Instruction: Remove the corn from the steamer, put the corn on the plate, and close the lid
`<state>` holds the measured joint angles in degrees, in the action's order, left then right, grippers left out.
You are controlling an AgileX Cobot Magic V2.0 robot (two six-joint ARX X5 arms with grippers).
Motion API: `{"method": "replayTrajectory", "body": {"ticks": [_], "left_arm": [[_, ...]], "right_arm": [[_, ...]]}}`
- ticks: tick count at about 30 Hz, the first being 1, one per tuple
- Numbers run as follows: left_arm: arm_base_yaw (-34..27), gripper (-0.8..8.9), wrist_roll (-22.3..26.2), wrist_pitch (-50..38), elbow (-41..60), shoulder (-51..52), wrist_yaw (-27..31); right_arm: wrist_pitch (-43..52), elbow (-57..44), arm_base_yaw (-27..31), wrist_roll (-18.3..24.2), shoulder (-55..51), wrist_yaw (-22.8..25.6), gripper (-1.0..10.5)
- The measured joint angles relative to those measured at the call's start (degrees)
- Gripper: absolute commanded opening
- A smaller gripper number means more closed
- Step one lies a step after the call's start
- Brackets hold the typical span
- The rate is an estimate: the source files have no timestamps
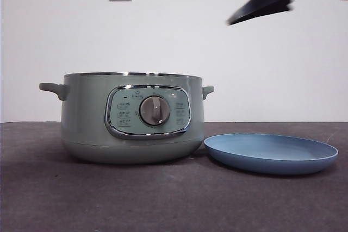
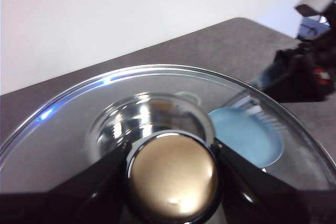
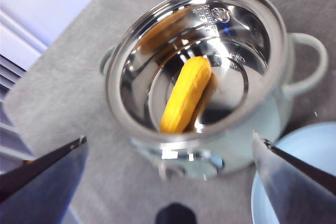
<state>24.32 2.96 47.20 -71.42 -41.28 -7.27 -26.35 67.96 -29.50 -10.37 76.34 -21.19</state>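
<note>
The left gripper (image 2: pixel 170 174) is clamped on the lid (image 2: pixel 79 129) knob; through the glass, the steamer (image 2: pixel 149 116) sits with the plate (image 2: pixel 247 135) at its 3 o'clock.

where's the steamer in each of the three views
Front view: the steamer stands left of centre on the table, lid off, dial facing the camera.
Left wrist view: its shiny inside shows through the glass lid that the left gripper holds by the knob.
Right wrist view: seen from above, open, the corn lying inside.
Shared landmark: the blue plate beside it.
</note>
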Motion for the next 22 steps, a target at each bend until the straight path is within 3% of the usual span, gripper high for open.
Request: {"method": "replayTrajectory", "body": {"ticks": [5, 14, 22], "left_arm": [[0.0, -0.08, -0.92, 3.8, 0.0, 4.37, 1.44], [0.0, -0.08, -1.51, 7.96, 0.02, 6.56, 1.33], [0.0, -0.08, -1.51, 8.11, 0.02, 6.51, 1.33]], "right_arm": [[-0.39, 11.32, -5.11, -0.24, 12.04, 5.84, 6.3], [-9.2, 36.2, -11.45, 1.38, 37.07, 16.9, 6.3], [-8.22, 37.51, -12.17, 1.36, 46.53, 21.33, 6.3]]}}
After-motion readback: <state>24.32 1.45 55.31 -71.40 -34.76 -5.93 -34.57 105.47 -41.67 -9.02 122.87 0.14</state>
